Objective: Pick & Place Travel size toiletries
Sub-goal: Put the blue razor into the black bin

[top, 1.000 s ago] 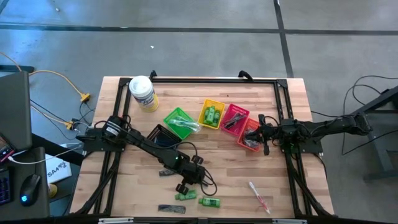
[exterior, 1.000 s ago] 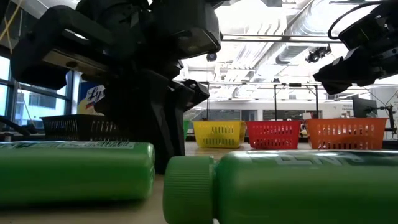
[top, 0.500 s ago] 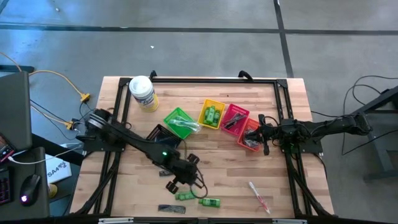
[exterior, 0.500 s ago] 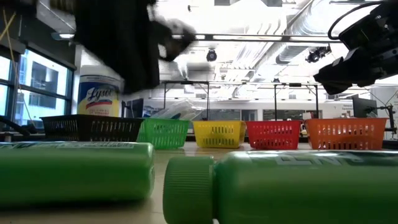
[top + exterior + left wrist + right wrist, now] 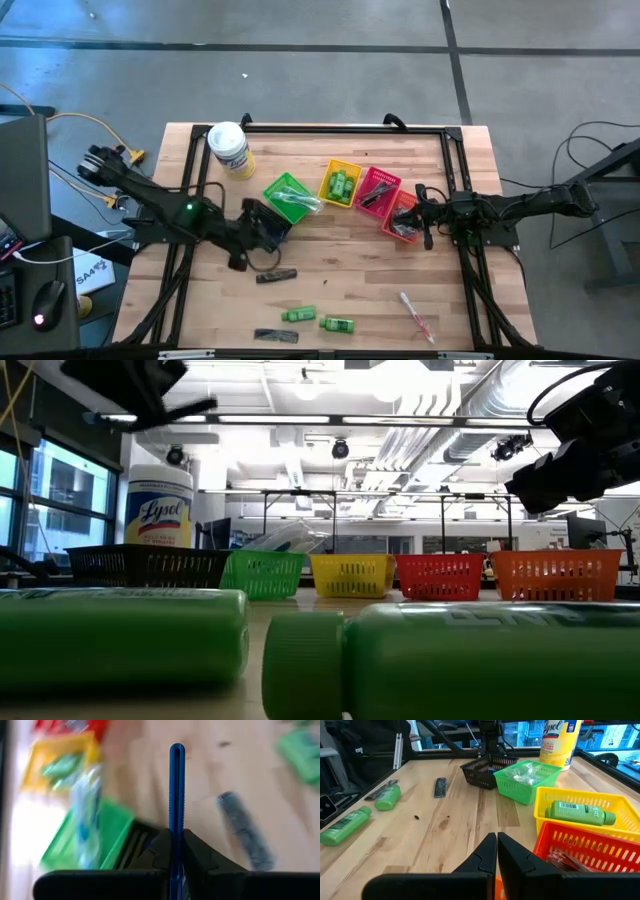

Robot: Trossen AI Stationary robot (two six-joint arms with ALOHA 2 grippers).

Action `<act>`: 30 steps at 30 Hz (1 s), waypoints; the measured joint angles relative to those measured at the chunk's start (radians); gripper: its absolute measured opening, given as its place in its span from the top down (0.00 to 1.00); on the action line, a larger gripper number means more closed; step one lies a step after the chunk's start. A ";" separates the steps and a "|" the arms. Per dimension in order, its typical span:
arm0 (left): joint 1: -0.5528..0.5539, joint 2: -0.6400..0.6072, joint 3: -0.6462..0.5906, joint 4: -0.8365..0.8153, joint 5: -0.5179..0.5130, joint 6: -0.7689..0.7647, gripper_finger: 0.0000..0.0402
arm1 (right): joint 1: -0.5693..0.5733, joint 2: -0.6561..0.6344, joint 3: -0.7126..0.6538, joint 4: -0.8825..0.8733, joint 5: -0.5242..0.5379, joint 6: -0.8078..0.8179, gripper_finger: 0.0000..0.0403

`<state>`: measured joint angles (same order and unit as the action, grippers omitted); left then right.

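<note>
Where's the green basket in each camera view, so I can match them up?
High view: green basket at table centre, left of the yellow basket.
Low view: far across the table, left of centre.
Left wrist view: blurred, low on the left.
Right wrist view: upper middle.
Shared landmark: the yellow basket sits right beside it in every view.
</note>
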<state>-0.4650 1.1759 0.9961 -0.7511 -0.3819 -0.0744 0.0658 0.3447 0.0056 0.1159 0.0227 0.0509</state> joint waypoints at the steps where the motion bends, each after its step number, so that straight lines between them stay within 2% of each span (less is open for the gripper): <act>1: 0.012 -0.026 -0.021 -0.016 -0.016 -0.035 0.96 | 0.000 0.000 0.000 0.001 0.000 0.000 0.98; 6: 0.099 -0.050 -0.113 -0.041 -0.009 -0.105 0.96 | 0.000 0.000 0.000 0.017 0.005 0.000 0.98; 11: 0.209 0.022 -0.178 -0.051 0.090 -0.066 0.96 | 0.000 0.000 0.000 0.024 0.005 0.009 0.98; 15: 0.259 0.066 -0.182 -0.052 0.142 -0.037 0.96 | 0.000 0.000 0.000 0.025 0.005 0.008 0.98; 30: 0.295 0.159 -0.182 -0.060 0.163 0.105 0.96 | 0.000 0.000 0.000 0.021 0.001 0.003 0.98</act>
<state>-0.1696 1.3346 0.8143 -0.8108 -0.2186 0.0307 0.0658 0.3443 0.0057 0.1364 0.0238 0.0544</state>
